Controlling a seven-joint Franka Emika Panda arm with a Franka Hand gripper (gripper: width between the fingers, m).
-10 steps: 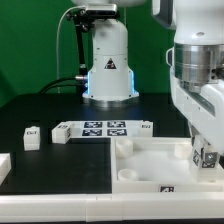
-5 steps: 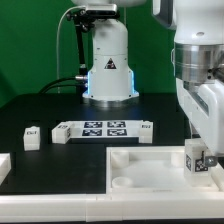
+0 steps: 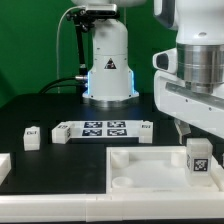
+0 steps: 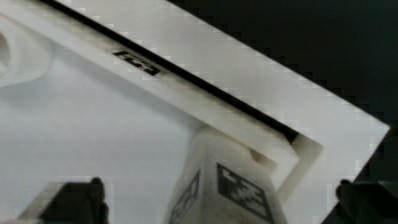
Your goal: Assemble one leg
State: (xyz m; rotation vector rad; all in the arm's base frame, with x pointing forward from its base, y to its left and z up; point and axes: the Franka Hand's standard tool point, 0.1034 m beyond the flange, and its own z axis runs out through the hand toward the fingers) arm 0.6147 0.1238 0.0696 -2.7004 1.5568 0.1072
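The leg [image 3: 197, 158], a small white post with a marker tag, stands upright at the corner of the large white tray-like panel [image 3: 150, 165] on the exterior view's right. My gripper [image 3: 188, 130] is open and empty just above the leg, not touching it. In the wrist view the leg [image 4: 231, 185] stands between my two dark fingers [image 4: 71, 205], with a gap on each side, and my gripper [image 4: 217, 205] is centred over it. The panel's floor [image 4: 107, 120] and its raised rim, a white frame's corner and the black table fill the rest of that view.
The marker board [image 3: 95, 129] lies behind the panel. Another small white tagged post [image 3: 32, 137] stands at the exterior view's left, and one more [image 3: 145, 130] beside the marker board. A white part [image 3: 4, 166] sits at the left edge. The robot base [image 3: 108, 60] is behind.
My gripper opened around the leg at the panel's corner. The leg stays standing alone.
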